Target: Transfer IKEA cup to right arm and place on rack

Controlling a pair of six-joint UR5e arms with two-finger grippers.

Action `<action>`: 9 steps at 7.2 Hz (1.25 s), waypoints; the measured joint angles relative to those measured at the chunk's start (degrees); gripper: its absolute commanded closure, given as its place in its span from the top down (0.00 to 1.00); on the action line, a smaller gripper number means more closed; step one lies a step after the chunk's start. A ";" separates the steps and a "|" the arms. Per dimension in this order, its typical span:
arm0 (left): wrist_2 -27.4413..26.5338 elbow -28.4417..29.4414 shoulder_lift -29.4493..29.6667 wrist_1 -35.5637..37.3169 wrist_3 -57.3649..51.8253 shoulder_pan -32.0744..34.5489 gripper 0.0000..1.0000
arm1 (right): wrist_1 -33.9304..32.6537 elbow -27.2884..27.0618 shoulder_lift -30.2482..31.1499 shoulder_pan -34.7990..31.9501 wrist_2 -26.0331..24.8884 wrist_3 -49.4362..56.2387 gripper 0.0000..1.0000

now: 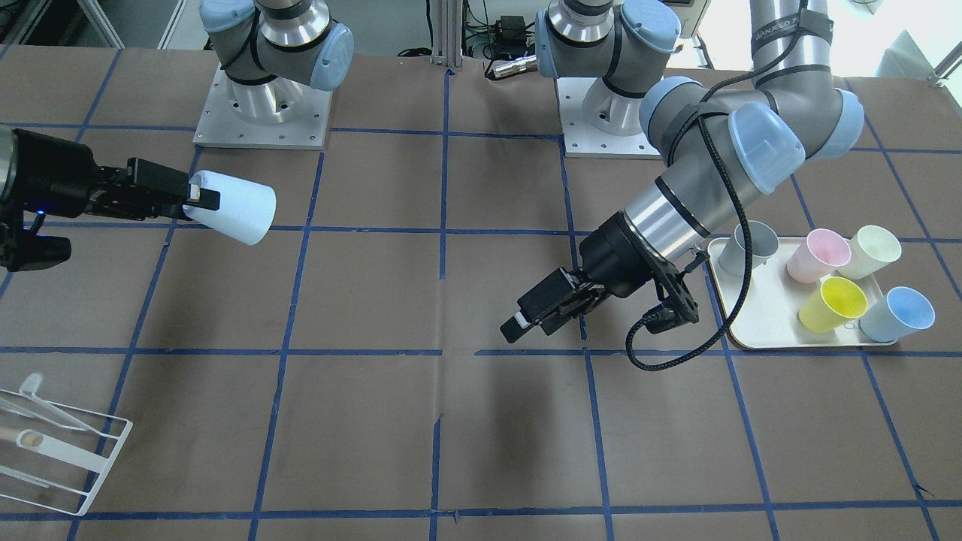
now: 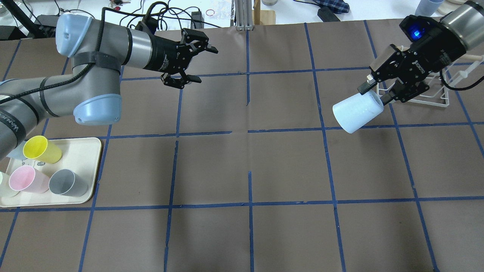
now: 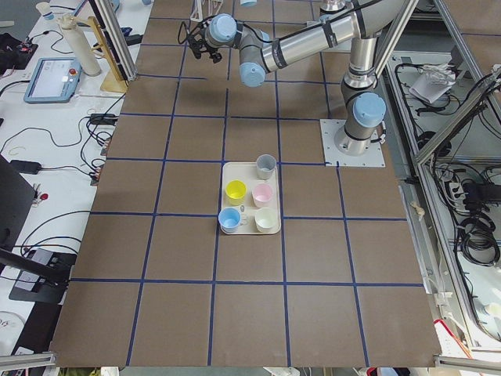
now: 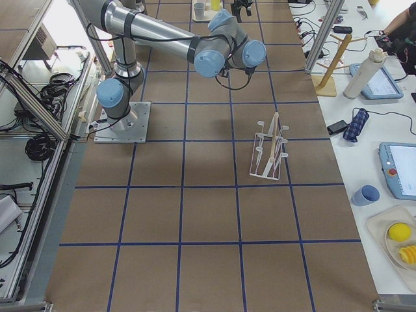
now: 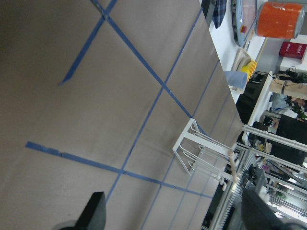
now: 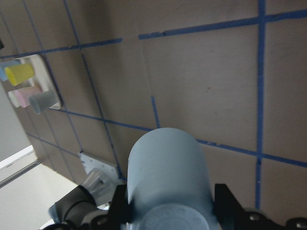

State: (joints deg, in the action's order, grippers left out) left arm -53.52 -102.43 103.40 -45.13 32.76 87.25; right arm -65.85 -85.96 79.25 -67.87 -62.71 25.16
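The IKEA cup is a pale light-blue tumbler held on its side above the table, its open mouth pointing away from the gripper. My right gripper is shut on its base end; the cup also shows in the front view and the right wrist view. The white wire rack stands just behind the right gripper, and shows in the front view and the right-side view. My left gripper is open and empty, well away from the cup, above the table's left-middle.
A cream tray at the near left holds a yellow cup, a pink cup, a grey cup, a cream cup and a second light-blue cup. The table is brown paper with a blue tape grid.
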 measured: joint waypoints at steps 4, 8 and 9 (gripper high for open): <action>-28.75 11.64 -1.56 -28.53 -23.24 0.51 1.00 | -28.38 -0.12 -0.87 -0.12 -18.93 -3.29 0.41; -38.08 13.45 -8.02 -41.16 -29.00 1.32 1.00 | -43.39 -0.09 -4.40 -0.27 -23.41 0.33 0.41; -38.39 12.94 -9.33 -42.04 -29.20 1.92 1.00 | -44.32 -0.10 -5.33 -0.28 -23.92 0.76 0.41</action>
State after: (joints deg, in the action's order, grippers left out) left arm -91.91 -89.49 94.07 -87.17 3.56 89.17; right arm -110.17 -86.06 73.92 -68.15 -86.64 25.92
